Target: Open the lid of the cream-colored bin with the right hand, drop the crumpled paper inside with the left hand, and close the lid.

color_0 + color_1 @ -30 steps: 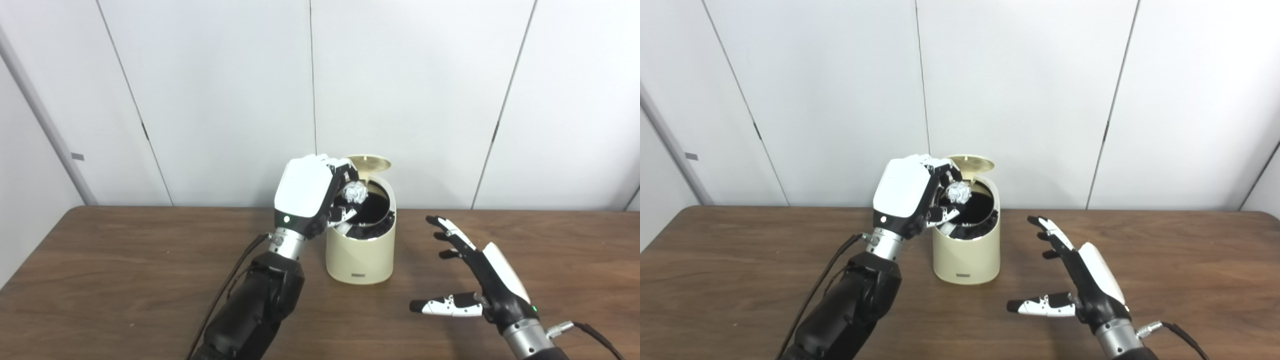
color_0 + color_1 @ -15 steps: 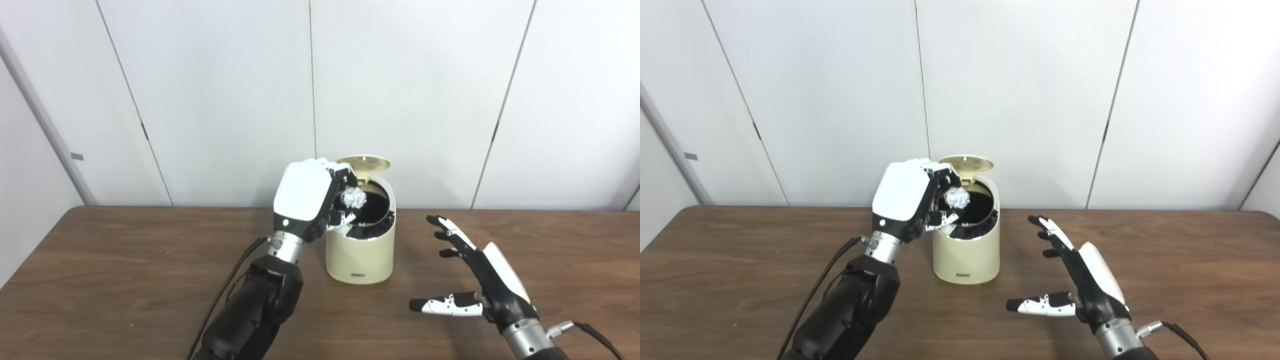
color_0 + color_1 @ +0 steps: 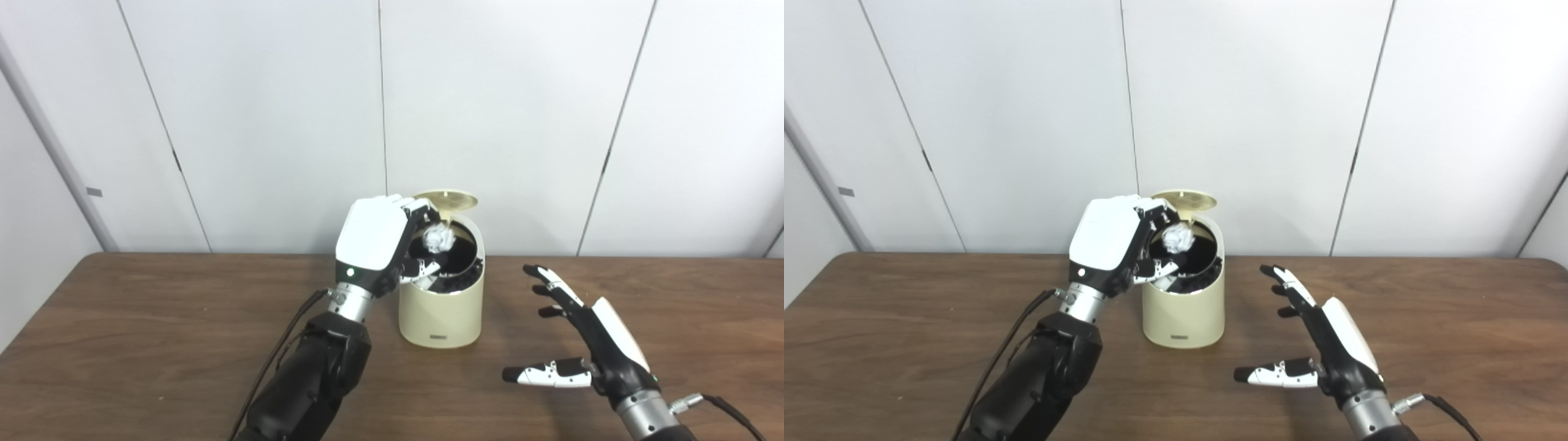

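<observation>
A: Left eye view: the crumpled paper [image 3: 436, 236] is being gripped by the left hand [image 3: 375, 240] over the dark mouth of the cream-colored bin [image 3: 442, 306], presumably so it falls inside. The lid [image 3: 445, 198] is being kept raised behind.

B: Right eye view: the right hand [image 3: 1323, 349] is being held open and empty, fingers spread, apart from the bin. Bare table [image 3: 1458, 318] is being left around it, so the lid can be reached. Rim contact cannot be judged.

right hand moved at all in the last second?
No. The right hand sits at the same spot on the table, right of the cream-colored bin, open, fingers spread.
</observation>
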